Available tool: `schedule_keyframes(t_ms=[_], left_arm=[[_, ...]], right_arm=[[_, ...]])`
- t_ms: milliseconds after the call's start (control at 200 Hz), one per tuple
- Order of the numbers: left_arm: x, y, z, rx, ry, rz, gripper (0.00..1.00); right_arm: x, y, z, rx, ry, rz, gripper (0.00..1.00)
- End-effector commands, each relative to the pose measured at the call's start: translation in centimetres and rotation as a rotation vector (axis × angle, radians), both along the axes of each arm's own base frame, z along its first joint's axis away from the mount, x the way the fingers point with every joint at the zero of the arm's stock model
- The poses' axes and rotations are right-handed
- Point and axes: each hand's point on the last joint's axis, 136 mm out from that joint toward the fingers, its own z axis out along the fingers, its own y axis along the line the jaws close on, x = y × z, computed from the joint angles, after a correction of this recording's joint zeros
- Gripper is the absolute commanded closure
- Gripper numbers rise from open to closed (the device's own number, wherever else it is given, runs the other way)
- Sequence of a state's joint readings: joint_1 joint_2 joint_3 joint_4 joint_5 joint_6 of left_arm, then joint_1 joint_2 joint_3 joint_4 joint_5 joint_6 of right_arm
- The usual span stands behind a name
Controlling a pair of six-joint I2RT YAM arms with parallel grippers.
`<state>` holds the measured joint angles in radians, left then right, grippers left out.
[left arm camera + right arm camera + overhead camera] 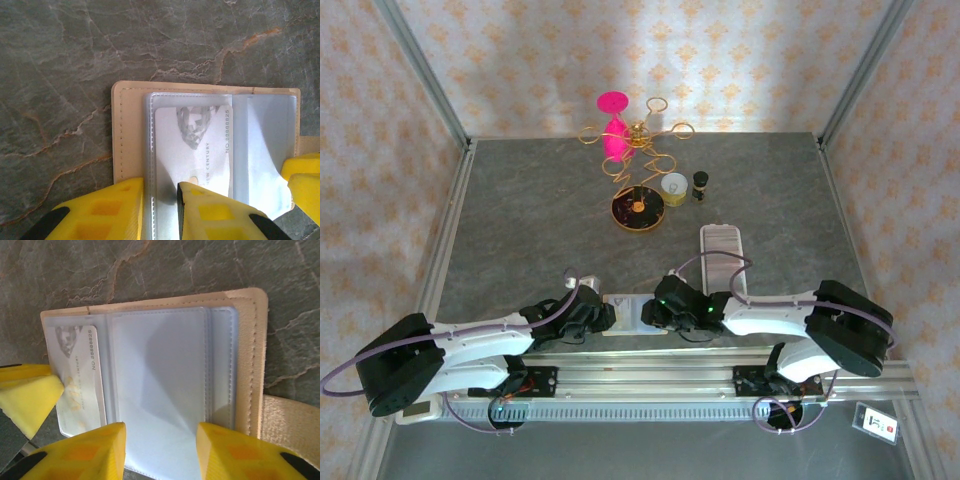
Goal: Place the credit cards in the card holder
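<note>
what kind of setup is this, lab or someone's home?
Most likely a lab test cell dressed up as a home: aluminium frame posts hold patterned wallpaper panels around a grey stone-look tabletop, with two arms bolted to a rail at its near edge.

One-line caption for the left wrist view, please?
Left gripper straddles the edge of a clear sleeve of the open beige card holder lying on the table, a pale card in the sleeve.

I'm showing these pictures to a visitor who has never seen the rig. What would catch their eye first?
Probably the hot-pink goblet at the far end of the table, beside a gold wire stand. Next, near the arm bases, the two grippers meet over the beige card holder, lying open on the grey tabletop. Up close, a pale credit card sits inside one clear sleeve, with the left gripper straddling the sleeve's edge.
</note>
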<state>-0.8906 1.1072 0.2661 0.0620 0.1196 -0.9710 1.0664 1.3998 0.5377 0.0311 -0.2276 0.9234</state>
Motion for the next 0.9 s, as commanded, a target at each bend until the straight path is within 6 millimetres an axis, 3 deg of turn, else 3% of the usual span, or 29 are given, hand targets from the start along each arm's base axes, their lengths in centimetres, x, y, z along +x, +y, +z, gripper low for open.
schedule_keyframes(t_ms=[0, 325, 896], left_arm=[[-1.5, 1.2, -1.7, 0.048, 0.055, -0.005, 0.75], [-1.5, 1.4, -1.8, 0.044, 0.052, 0.001, 0.75], [-1.5, 1.2, -1.8, 0.029, 0.057, 0.004, 0.77]], right_arm=[[-0.3, -0.4, -1.3, -0.05, 0.015, -0.006, 0.57], [0.3, 3.1, -0.1, 0.032, 0.007, 0.031, 0.57], [1.0, 5.7, 2.4, 0.189, -0.011, 0.022, 0.59]])
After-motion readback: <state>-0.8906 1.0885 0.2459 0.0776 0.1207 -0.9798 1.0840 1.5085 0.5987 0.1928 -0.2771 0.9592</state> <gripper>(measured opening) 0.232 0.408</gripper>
